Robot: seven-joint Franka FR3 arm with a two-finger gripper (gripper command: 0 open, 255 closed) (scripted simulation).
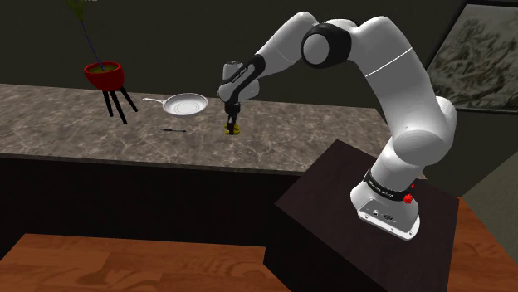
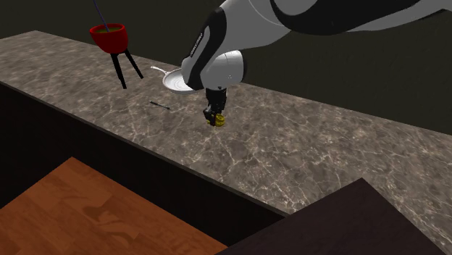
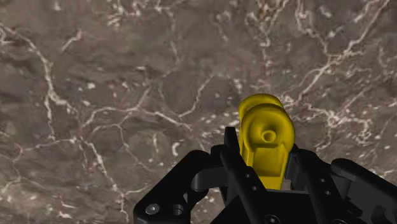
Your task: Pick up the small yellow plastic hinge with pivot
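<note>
The small yellow hinge (image 3: 266,143) with its round pivot sits between my gripper's (image 3: 264,153) two black fingers (image 3: 232,153), which press against both of its sides. In the shoulder view the gripper (image 1: 232,123) points straight down at the dark marbled counter (image 1: 66,116), with the hinge (image 1: 233,129) at its tips, on or just above the surface. The second exterior view shows the same: the hinge (image 2: 217,121) pokes out under the gripper (image 2: 214,114) near the counter's middle.
A white frying pan (image 1: 184,104) lies just behind the gripper. A red pot (image 1: 104,75) on black legs stands at the shoulder view's left. A thin dark stick (image 1: 173,130) lies on the counter between them. A wooden floor (image 2: 94,210) lies below the counter's front edge.
</note>
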